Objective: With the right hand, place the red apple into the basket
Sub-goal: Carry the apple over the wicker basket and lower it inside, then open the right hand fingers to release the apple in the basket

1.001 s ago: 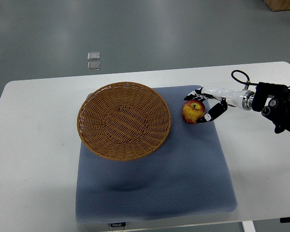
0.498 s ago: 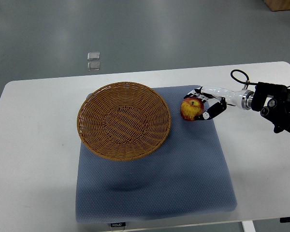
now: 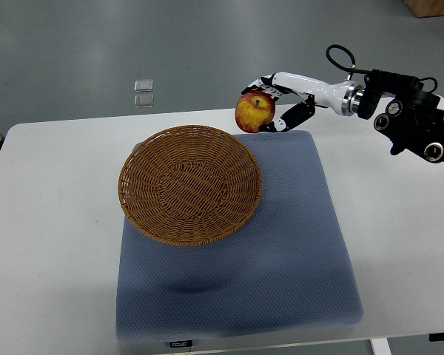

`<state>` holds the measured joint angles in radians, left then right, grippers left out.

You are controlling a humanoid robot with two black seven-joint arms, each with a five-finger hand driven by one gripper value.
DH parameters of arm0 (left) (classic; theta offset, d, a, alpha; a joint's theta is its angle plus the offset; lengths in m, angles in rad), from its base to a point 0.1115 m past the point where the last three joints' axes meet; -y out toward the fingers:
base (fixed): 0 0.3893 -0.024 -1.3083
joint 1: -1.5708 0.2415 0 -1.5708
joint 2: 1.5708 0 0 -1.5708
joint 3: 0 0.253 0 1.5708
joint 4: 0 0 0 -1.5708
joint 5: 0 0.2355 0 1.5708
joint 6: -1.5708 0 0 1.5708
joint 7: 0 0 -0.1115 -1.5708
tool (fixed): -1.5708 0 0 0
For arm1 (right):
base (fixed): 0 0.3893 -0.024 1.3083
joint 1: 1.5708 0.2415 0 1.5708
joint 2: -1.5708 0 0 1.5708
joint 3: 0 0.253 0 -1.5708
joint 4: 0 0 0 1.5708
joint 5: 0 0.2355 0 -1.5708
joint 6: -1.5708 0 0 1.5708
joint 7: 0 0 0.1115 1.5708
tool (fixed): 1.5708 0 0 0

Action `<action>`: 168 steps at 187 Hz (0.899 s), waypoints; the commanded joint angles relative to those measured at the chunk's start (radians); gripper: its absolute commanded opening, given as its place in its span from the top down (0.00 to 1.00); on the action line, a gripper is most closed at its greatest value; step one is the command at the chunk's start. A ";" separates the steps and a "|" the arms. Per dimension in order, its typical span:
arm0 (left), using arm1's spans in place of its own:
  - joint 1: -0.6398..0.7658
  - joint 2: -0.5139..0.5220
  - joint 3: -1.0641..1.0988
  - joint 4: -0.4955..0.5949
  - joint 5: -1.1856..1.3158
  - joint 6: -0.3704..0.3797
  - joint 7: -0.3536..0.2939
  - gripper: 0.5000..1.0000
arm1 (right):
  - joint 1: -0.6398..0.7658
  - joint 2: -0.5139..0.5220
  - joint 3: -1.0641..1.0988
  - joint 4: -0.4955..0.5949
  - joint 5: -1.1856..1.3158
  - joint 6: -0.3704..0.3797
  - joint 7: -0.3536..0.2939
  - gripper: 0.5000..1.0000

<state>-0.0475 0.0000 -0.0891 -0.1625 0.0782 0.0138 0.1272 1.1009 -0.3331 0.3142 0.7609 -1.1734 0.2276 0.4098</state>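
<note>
Right hand [image 3: 275,103] has its fingers curled around the red apple [image 3: 254,112], which is held in the air over the far edge of the blue mat [image 3: 296,244], just right of the basket [image 3: 190,183] rim. Risks, as I judge them: the grip looks shallow, so the apple may slip out and roll off the white table [image 3: 52,244]; or a release over the rim could bounce it out. Small label at the mat's near edge [image 3: 180,344], too small to read. Left hand out of view.

A white table [image 3: 52,244] carries a blue-grey mat [image 3: 281,259].
</note>
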 commanded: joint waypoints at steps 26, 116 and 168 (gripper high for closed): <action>0.000 0.000 0.000 0.005 -0.001 0.000 0.000 0.00 | 0.066 0.167 -0.113 -0.009 -0.029 0.021 0.009 0.78; 0.000 0.000 0.002 0.006 -0.001 0.000 0.000 0.00 | 0.062 0.330 -0.262 -0.086 -0.075 0.006 0.007 0.70; 0.000 0.000 0.002 0.003 -0.001 0.000 0.000 0.00 | 0.045 0.333 -0.282 -0.103 -0.075 -0.053 0.001 0.31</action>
<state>-0.0476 0.0000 -0.0874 -0.1592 0.0765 0.0139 0.1271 1.1540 -0.0002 0.0357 0.6598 -1.2488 0.2047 0.4130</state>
